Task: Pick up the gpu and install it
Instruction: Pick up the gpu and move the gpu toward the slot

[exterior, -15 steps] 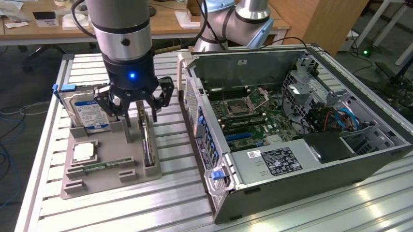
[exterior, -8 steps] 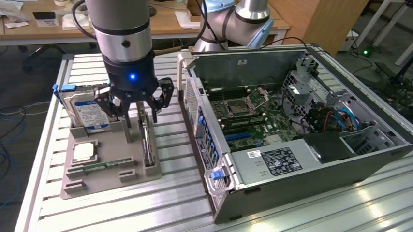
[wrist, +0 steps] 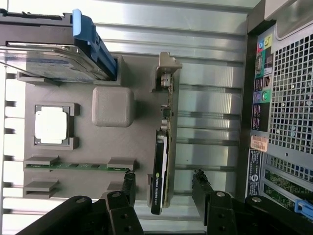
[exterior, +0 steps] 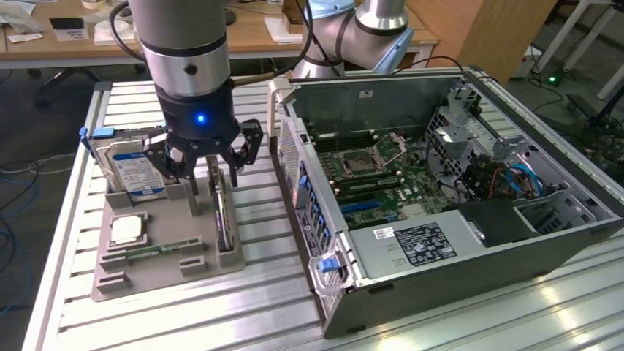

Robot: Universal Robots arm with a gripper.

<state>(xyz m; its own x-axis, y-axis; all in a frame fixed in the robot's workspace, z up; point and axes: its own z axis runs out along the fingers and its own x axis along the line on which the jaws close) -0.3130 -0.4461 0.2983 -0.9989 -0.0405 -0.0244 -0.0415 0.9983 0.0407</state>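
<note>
While the gripper point(exterior: 203, 170) hangs over the tray point(exterior: 171, 276), its jaws are spread wide – nothing is held. The gpu point(exterior: 223, 219) stands on edge in a slot along the tray's edge on the exterior view's right, the side closest to the case point(exterior: 468, 281). The card runs near-to-far and looks seated in its holders. The gripper is directly above it, fingertips a little higher than the card's top edge.

Wrist view agrees: the fingers point(wrist: 128, 188) sit one on each side of the gpu point(wrist: 164, 147), with a visible gap on both sides and no contact that I can see. The dark cooler with its label faces one finger and the green board edge faces the other. A silver bracket point(wrist: 168, 66) is at the card's other end.

Rest of the tray:
- The drive point(exterior: 131, 170) is upright in the far slot on the exterior view's left, with a blue tab on top.
- The cpu point(exterior: 128, 231) lies flat in its pocket, nearer than the drive.
- The memory stick point(exterior: 146, 254) is on edge in the near slots.

The case lies on its side with the cover off, just beside the tray on the exterior view's right. Its motherboard point(exterior: 381, 186) faces up – the rear panel faces the tray. Everything rests on a slatted aluminium table point(exterior: 244, 314).
</note>
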